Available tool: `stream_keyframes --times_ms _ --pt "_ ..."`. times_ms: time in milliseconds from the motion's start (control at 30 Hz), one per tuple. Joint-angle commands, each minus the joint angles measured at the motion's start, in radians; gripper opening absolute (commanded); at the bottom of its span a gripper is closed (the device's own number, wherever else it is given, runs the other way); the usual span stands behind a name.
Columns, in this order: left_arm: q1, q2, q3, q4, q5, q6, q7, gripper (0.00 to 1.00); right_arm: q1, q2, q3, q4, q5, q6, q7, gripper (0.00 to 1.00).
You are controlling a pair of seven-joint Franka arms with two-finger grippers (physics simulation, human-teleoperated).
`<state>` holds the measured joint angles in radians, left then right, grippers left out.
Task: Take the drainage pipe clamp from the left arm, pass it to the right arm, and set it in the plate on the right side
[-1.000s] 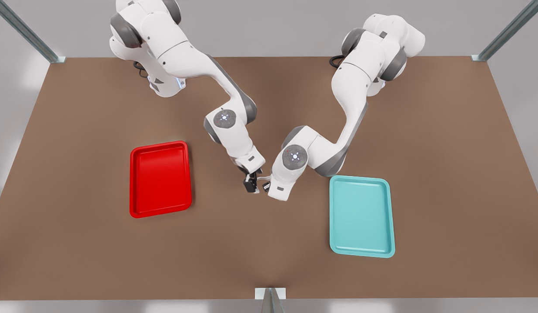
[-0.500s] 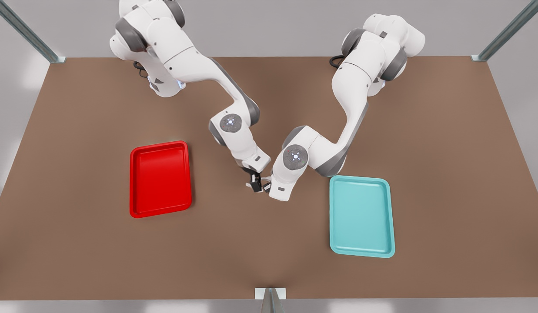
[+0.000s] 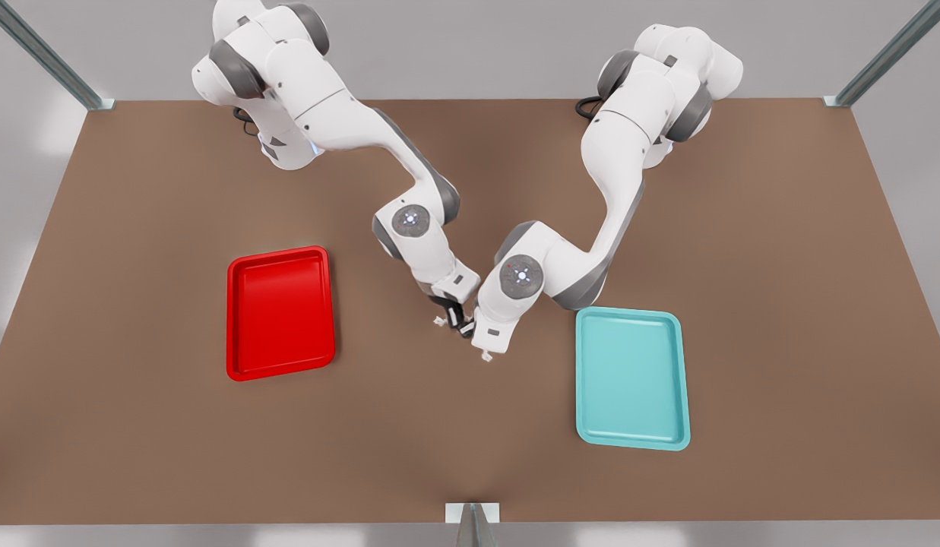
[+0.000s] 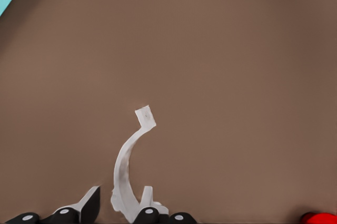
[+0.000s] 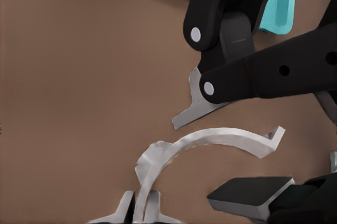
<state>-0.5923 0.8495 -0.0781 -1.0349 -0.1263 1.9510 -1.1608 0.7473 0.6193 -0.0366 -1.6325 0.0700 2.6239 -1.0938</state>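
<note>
The two claws meet over the middle of the tabletop (image 3: 470,456), between the plate (image 3: 245,365) on the front view's left and the teal tray (image 3: 629,437) on its right. The right claw (image 5: 141,203), on the arm nearer the plate, has its fingertips pressed together on one end of the clamp (image 5: 221,137), whose arc curves away to a free tab. The left claw (image 4: 120,197) stands with fingers apart: the clamp lies against one finger (image 4: 149,203) and a gap shows before the other. The clamp hangs above the bare tabletop, well apart from the plate
</note>
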Motion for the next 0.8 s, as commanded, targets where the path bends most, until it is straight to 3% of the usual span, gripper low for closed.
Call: stream_keyframes --times_ms 0,200,300,400,500,767 --pt "0.002 -0.001 0.000 0.001 -0.009 0.017 -0.026 1.00 -0.003 -0.001 0.000 0.005 0.001 -0.004 -0.052 0.21" --pt "0.166 -0.082 0.003 0.049 -0.001 -0.337 0.082 1.00 -0.045 -0.010 -0.006 -0.015 -0.007 -0.034 -0.063 0.21" --pt "0.265 -0.190 0.003 0.050 0.146 -0.638 0.779 1.00 -0.146 -0.098 -0.009 -0.089 -0.010 -0.153 -0.156 0.21" --pt "0.368 -0.274 -0.003 -0.010 0.182 -0.662 0.851 1.00 -0.330 -0.187 -0.008 -0.158 -0.004 -0.292 -0.442 0.21" --pt "0.390 -0.438 -0.005 -0.284 0.191 -0.508 0.980 1.00 -0.450 -0.245 -0.006 -0.265 0.005 -0.295 -0.561 0.21" --pt "0.385 -0.469 -0.077 -0.303 0.185 -0.523 0.975 1.00 -0.644 -0.299 -0.005 -0.521 0.021 -0.223 -0.603 0.21"
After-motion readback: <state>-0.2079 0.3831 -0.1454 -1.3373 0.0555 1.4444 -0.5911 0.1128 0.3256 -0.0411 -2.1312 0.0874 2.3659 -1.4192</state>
